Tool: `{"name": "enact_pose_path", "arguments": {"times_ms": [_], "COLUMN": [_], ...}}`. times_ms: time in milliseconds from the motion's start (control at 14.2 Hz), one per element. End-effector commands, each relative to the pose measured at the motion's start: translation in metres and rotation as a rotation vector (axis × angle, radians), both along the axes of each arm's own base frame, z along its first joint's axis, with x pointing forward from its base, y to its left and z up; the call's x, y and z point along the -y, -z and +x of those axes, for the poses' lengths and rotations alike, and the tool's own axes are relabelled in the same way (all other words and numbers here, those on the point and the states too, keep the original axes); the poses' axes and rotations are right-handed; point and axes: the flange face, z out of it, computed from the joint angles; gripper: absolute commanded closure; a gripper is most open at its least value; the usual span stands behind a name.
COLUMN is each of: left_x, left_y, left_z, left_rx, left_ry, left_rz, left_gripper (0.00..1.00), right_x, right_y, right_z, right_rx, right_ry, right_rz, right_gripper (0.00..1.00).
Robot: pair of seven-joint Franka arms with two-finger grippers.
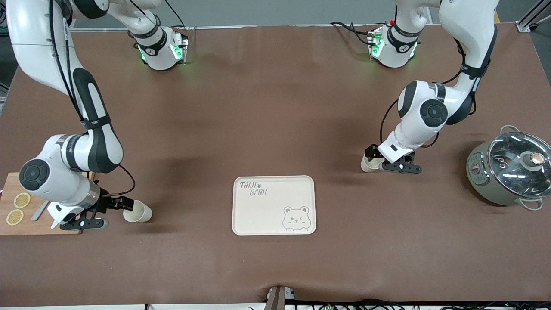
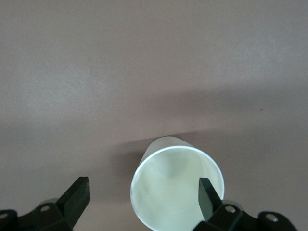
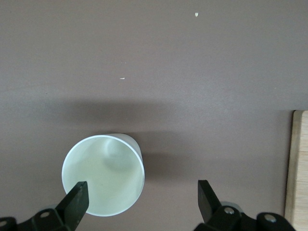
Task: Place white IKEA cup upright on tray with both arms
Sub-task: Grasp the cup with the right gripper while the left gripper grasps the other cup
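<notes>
The cream tray (image 1: pixel 267 215) with the bear drawing lies flat at mid-table. One white cup (image 1: pixel 138 212) stands upright toward the right arm's end, beside the tray. My right gripper (image 1: pixel 112 213) is open at its mouth. In the right wrist view the cup (image 3: pixel 103 175) faces me, and one finger (image 3: pixel 77 199) overlaps its rim. My right gripper (image 3: pixel 143 199) holds nothing. A second white cup (image 1: pixel 369 164) stands upright toward the left arm's end. My left gripper (image 1: pixel 382 162) is open there. In the left wrist view one finger (image 2: pixel 209 197) overlaps the mouth of that cup (image 2: pixel 177 187), and my left gripper (image 2: pixel 143 197) holds nothing.
A wooden cutting board (image 1: pixel 26 224) with two lemon slices (image 1: pixel 18 208) lies under the right arm's wrist; its edge shows in the right wrist view (image 3: pixel 298 168). A pot with a glass lid (image 1: pixel 512 168) stands at the left arm's end. Brown cloth covers the table.
</notes>
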Motion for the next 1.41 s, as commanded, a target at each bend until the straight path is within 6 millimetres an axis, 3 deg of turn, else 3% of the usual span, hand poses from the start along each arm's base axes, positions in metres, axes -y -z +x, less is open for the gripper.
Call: {"name": "enact_pose_path", "arguments": {"times_ms": [0, 565, 636, 707, 1060, 1342], "left_x": [-0.005, 0.001, 0.001, 0.0, 0.001, 0.008], "left_y": [0.008, 0.034, 0.034, 0.033, 0.042, 0.042], "left_z": [-0.002, 0.0, -0.001, 0.0, 0.002, 0.011], "left_rx": [0.013, 0.037, 0.036, 0.038, 0.03, 0.045], "left_ry": [0.024, 0.028, 0.029, 0.027, 0.022, -0.008], "left_rz": [0.022, 0.009, 0.012, 0.013, 0.019, 0.011], "left_gripper": [0.0, 0.0, 0.44, 0.99, 1.0, 1.0], "right_x": [-0.001, 0.0, 0.0, 0.0, -0.001, -0.002], "right_y": [0.008, 0.042, 0.043, 0.045, 0.057, 0.054], "right_z": [0.005, 0.002, 0.002, 0.003, 0.003, 0.004], "right_rx": [0.011, 0.02, 0.023, 0.026, 0.035, 0.041], "right_ry": [-0.027, -0.054, -0.056, -0.057, -0.058, -0.054], "right_rz": [0.007, -0.001, -0.002, -0.002, -0.003, -0.002], "right_gripper": [0.0, 0.0, 0.0, 0.0, 0.0, 0.0]}}
